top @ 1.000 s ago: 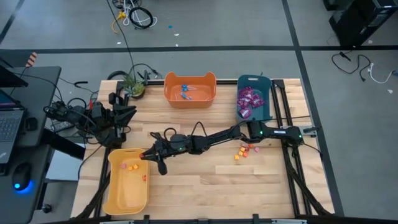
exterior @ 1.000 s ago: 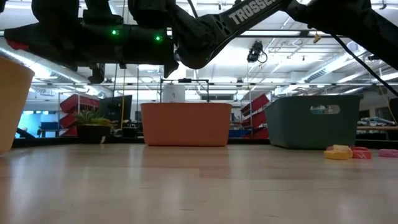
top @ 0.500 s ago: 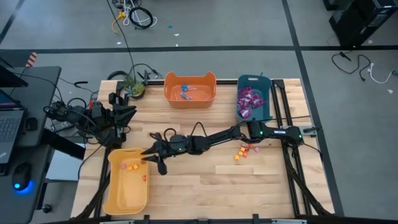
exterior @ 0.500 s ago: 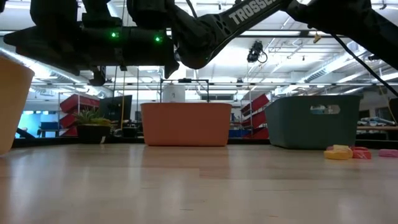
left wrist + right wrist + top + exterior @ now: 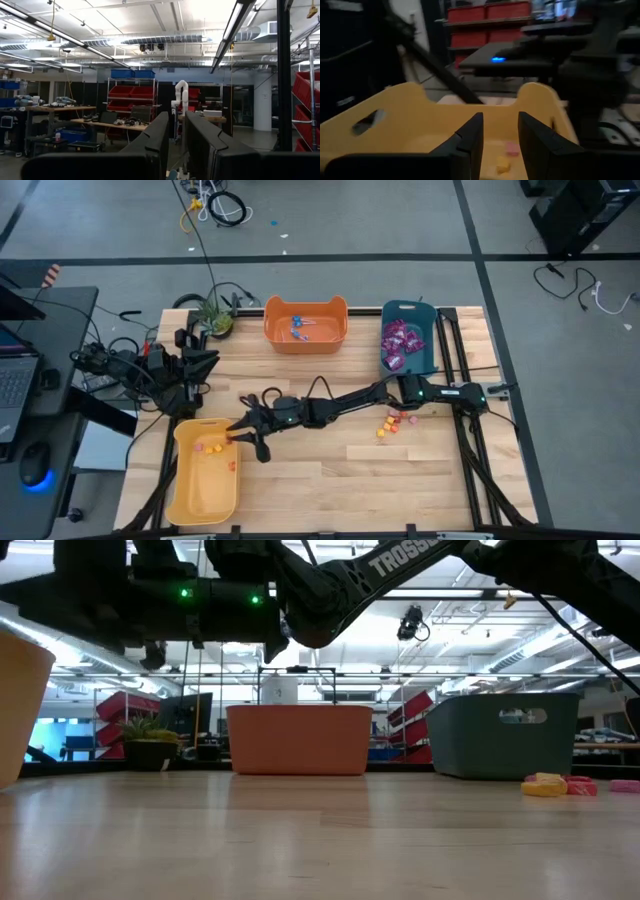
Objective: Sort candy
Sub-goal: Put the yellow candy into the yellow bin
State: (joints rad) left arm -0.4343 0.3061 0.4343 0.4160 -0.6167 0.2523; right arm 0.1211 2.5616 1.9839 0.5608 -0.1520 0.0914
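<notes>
My right arm reaches across the table to the yellow bin (image 5: 188, 498) at the near left. Its gripper (image 5: 237, 434) hovers level over the bin's right rim, open, with nothing between its fingers (image 5: 470, 137). A few small orange and pink candy pieces (image 5: 506, 152) lie on the bin's floor (image 5: 203, 448). More small pieces (image 5: 392, 423) lie loose on the table at the right. Blue lollipops (image 5: 300, 327) lie in the orange bin (image 5: 305, 342), and purple packets (image 5: 400, 340) in the teal bin (image 5: 428, 358). My left gripper (image 5: 176, 145) waits raised at the far left, a narrow gap between its fingers, holding nothing.
A potted plant (image 5: 212, 315) stands at the far left corner, next to the left arm's base (image 5: 185, 375). The orange bin (image 5: 298, 740) and the teal bin (image 5: 505, 735) line the far edge. Bare wood lies along the near edge, between the yellow bin and the loose pieces (image 5: 555, 784).
My right gripper has opened above the yellow bin's right rim, its fingers spreading apart while the hand stays in place.
</notes>
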